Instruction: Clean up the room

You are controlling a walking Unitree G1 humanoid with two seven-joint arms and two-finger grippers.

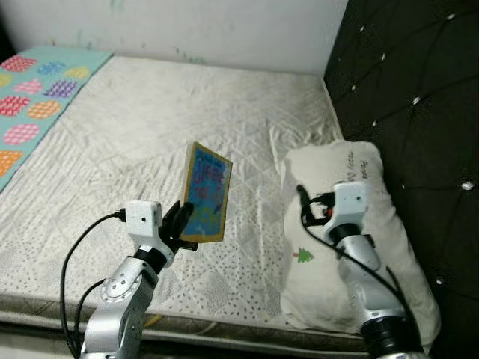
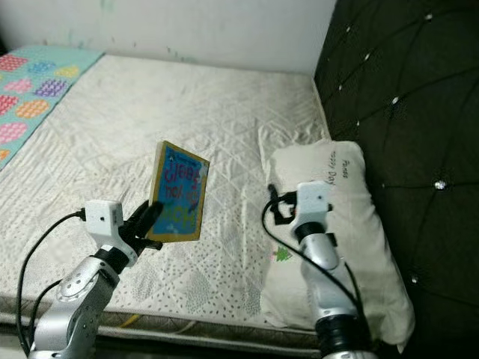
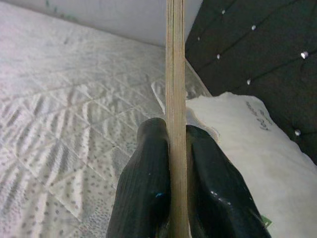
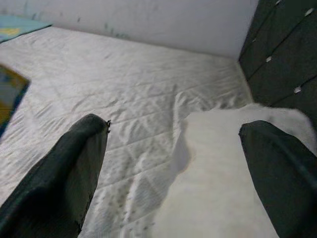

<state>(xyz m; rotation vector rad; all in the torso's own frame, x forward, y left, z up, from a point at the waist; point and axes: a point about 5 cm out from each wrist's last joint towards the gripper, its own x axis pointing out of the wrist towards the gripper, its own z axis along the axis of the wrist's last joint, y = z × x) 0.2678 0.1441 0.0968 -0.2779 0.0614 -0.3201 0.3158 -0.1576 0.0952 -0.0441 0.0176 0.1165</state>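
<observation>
The bed is the landmark: a bare quilted mattress with a patterned blanket along its far left edge and a dark padded headboard on its right. Against that headboard lies a white pillow, soft and bulky, best taken by a fold or corner. The right gripper hovers just over the pillow's near end with its fingers spread wide, holding nothing. Above the bed's front edge the left gripper is clenched on the lower edge of a thin picture book, held upright. The book looks light and stiff, likely card, so an edge pinch should suffice, though it may pivot.
</observation>
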